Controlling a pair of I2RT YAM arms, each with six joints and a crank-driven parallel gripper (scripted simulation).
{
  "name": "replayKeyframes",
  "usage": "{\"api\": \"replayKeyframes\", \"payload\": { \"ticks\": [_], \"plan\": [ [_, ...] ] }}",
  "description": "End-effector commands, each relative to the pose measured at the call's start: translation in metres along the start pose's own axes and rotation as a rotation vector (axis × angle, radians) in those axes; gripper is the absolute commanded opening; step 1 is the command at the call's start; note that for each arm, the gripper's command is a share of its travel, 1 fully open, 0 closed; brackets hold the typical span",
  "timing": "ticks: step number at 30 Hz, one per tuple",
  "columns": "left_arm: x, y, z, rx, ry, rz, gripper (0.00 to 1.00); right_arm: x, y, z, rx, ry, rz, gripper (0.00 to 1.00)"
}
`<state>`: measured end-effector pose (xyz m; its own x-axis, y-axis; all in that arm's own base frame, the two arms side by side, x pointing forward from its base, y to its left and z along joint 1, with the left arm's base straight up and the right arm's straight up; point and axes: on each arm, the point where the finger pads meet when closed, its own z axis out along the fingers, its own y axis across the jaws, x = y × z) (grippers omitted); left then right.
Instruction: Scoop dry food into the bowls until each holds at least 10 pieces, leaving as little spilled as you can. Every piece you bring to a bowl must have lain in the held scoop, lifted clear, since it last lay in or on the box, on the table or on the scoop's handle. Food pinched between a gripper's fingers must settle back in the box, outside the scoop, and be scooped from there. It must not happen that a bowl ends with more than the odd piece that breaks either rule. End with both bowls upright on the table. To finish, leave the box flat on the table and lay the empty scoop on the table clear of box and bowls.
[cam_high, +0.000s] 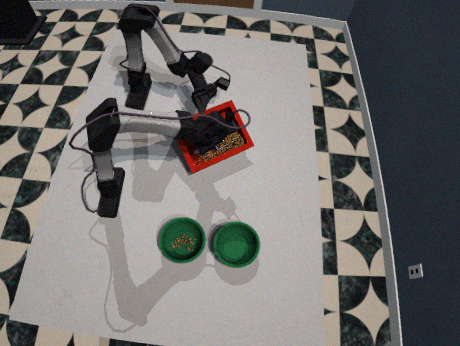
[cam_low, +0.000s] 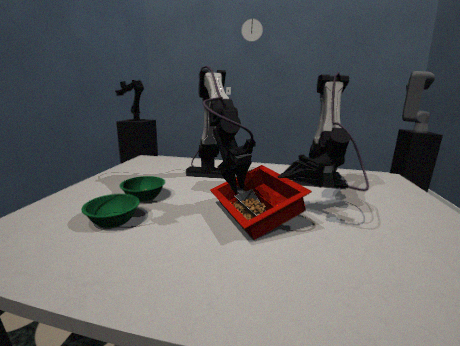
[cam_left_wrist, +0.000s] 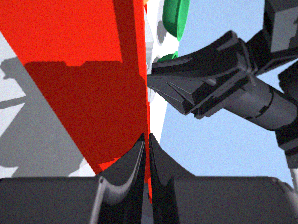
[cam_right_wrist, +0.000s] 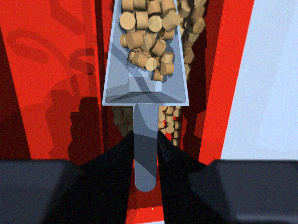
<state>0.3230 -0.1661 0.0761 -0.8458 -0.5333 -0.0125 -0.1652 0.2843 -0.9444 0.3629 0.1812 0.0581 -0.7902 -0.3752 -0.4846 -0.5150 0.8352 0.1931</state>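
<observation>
The red box (cam_high: 222, 159) (cam_low: 275, 220) (cam_left_wrist: 60, 30) (cam_right_wrist: 226, 75) is tilted, with brown food pieces (cam_high: 235, 141) (cam_right_wrist: 195, 25) gathered along its lower side. My left gripper (cam_high: 200, 111) (cam_low: 281, 176) (cam_left_wrist: 147, 136) is shut on its raised rim. My right gripper (cam_low: 239, 192) (cam_right_wrist: 145, 133) is shut on the handle of the grey scoop (cam_right_wrist: 116, 85), inside the box; the blade carries several pieces. Whether the blade is clear of the heap cannot be told. One green bowl (cam_high: 175, 227) (cam_low: 142, 188) holds several pieces; the other bowl (cam_high: 237, 251) (cam_low: 111, 210) looks empty. Both stand upright.
Both arms stand along one side of the white table (cam_high: 280, 200) (cam_low: 200, 280). The right forearm crosses over the box, close to the left gripper. The bowls stand side by side, apart from the box. No spilled pieces can be made out on the table.
</observation>
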Motion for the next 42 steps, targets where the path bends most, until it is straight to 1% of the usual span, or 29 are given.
{"api": "replayKeyframes", "payload": {
  "ticks": [1,14,15,17,18,29,30,31,32,35,36,39,41,42],
  "plan": [
    [-0.009,-0.034,0.001,0.080,-0.006,0.129,0.00,-0.031,0.001,-0.012,0.045,-0.158,-0.037,0.00],
    [-0.009,-0.034,0.001,0.080,-0.006,0.129,0.00,-0.028,0.005,-0.019,0.127,-0.324,-0.078,0.00],
    [-0.009,-0.034,0.001,0.080,-0.006,0.129,0.00,-0.019,0.008,-0.017,0.107,-0.283,-0.076,0.00],
    [-0.009,-0.034,0.001,0.080,-0.006,0.129,0.00,-0.019,0.008,-0.017,0.107,-0.283,-0.076,0.00],
    [-0.009,-0.034,0.001,0.080,-0.006,0.129,0.00,-0.027,0.005,-0.019,0.139,-0.346,-0.083,0.00],
    [-0.009,-0.034,0.001,0.080,-0.006,0.129,0.00,-0.024,0.007,-0.025,0.210,-0.482,-0.131,0.00],
    [-0.009,-0.034,0.001,0.080,-0.006,0.129,0.00,-0.022,0.008,-0.025,0.211,-0.483,-0.133,0.00],
    [-0.009,-0.034,0.001,0.080,-0.006,0.129,0.00,-0.019,0.009,-0.022,0.189,-0.441,-0.128,0.00],
    [-0.009,-0.034,0.001,0.080,-0.006,0.129,0.00,-0.025,0.010,-0.026,0.190,-0.460,-0.132,0.00],
    [-0.009,-0.034,0.001,0.080,-0.006,0.129,0.00,-0.025,0.006,-0.027,0.196,-0.459,-0.125,0.00],
    [-0.009,-0.034,0.001,0.080,-0.006,0.129,0.00,-0.031,0.005,-0.032,0.200,-0.478,-0.123,0.00],
    [-0.009,-0.034,0.001,0.080,-0.006,0.129,0.00,-0.011,0.004,-0.023,0.191,-0.436,-0.120,0.00],
    [-0.009,-0.034,0.001,0.080,-0.006,0.129,0.00,-0.029,0.011,-0.029,0.184,-0.471,-0.130,0.00],
    [-0.009,-0.034,0.001,0.080,-0.006,0.129,0.00,-0.023,0.013,-0.033,0.187,-0.441,-0.113,0.00]
  ]
}}
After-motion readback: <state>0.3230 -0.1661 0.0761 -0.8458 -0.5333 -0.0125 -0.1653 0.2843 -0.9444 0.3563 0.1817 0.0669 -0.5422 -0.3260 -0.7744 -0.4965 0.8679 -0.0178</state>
